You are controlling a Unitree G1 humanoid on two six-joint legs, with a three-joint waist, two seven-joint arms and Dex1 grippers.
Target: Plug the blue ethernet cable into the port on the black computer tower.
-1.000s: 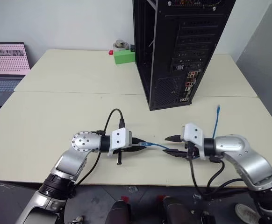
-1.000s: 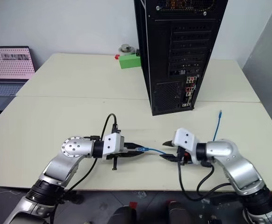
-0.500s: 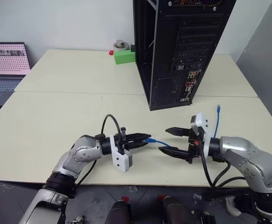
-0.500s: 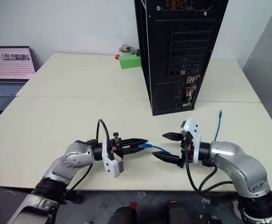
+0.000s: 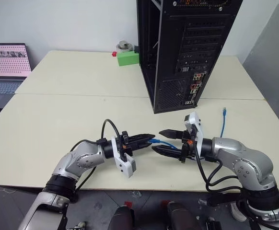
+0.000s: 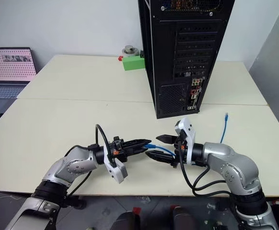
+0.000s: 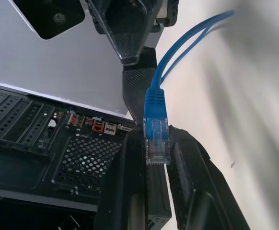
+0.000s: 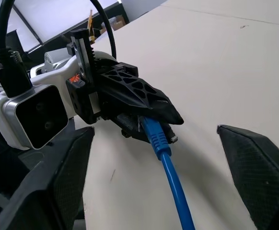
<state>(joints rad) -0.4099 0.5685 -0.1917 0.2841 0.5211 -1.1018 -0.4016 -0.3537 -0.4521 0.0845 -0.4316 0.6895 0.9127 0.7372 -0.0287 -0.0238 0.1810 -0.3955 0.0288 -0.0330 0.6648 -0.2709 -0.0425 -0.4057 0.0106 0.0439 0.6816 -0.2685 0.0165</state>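
Left eye view: one blue ethernet cable pinched in left gripper, right gripper wide.

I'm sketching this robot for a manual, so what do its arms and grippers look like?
Both arms are rounded silver-grey metal segments with black joint collars. Each wrist carries a white boxy camera housing. The left gripper and right gripper each have two black, tapered, lattice-textured fingers. Thick black cables loop from both wrists back along the arms.
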